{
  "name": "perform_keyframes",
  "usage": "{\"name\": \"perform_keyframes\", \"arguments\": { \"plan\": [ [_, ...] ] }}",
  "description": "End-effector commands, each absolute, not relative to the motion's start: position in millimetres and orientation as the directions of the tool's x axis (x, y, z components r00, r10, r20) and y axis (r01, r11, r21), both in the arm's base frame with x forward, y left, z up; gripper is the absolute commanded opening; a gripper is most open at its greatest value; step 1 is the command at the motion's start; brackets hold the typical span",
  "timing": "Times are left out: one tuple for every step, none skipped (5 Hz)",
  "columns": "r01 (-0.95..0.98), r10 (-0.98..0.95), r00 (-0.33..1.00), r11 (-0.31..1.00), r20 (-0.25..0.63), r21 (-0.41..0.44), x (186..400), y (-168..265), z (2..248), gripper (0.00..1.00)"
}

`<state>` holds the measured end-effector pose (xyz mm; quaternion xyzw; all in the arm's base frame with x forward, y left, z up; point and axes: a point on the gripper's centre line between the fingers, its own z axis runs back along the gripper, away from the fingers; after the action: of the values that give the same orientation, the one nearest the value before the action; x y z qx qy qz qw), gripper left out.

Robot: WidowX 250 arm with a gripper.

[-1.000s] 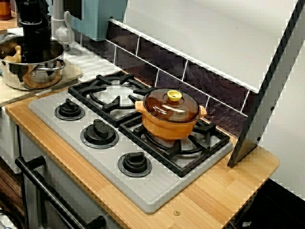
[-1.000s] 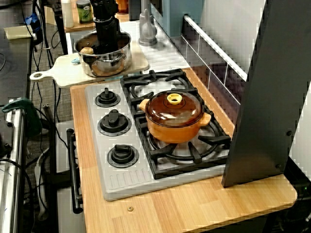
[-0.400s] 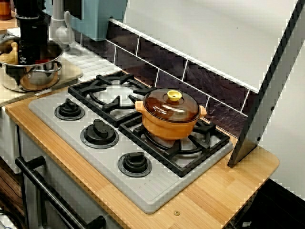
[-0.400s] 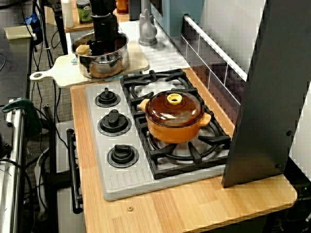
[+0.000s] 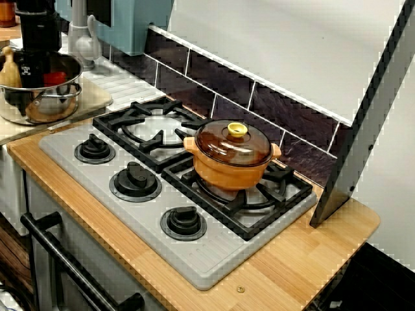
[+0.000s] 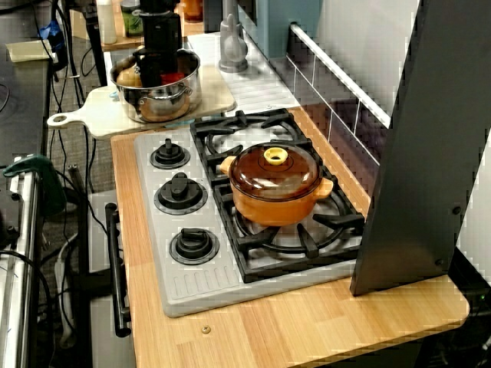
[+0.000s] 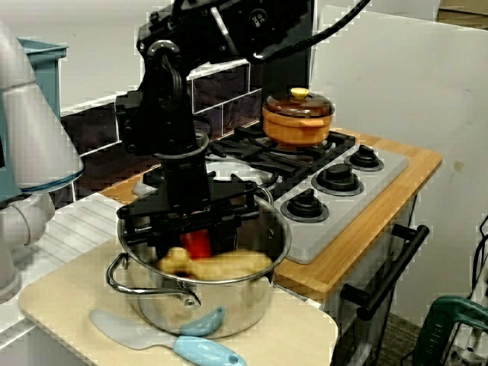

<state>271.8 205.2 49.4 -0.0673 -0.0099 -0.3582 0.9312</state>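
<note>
While the arm stands upright over the pot (image 7: 229, 301) on the board (image 7: 297, 328) beside the stove (image 7: 316, 236), its end effector (image 7: 192, 225) hangs inside the rim, over a red piece (image 7: 197, 245); whether it grips that piece I cannot tell. A second ago it sat deeper and no red showed. The side view alone shows its wide lower frame; in the view from above the wrist hides it.

Even indoor light, soft focus
</note>
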Motion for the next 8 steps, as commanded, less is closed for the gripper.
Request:
{"name": "perform_keyframes", "arguments": {
  "plan": [
    [0.649,-0.645,0.760,0.760,0.075,-0.038,286,217,76,0.00],
    [0.647,-0.643,0.762,0.761,0.073,-0.047,288,217,77,0.00],
    [0.654,-0.650,0.756,0.754,0.077,-0.053,291,212,85,0.00],
    [0.665,-0.659,0.746,0.744,0.095,-0.061,290,208,99,0.00],
    [0.670,-0.661,0.741,0.739,0.116,-0.066,289,208,111,0.00],
    [0.670,-0.659,0.741,0.738,0.128,-0.080,289,207,116,0.00],
    [0.671,-0.659,0.740,0.736,0.135,-0.092,287,204,118,0.00],
    [0.675,-0.661,0.737,0.730,0.140,-0.107,286,200,122,0.00]
  ]
}}
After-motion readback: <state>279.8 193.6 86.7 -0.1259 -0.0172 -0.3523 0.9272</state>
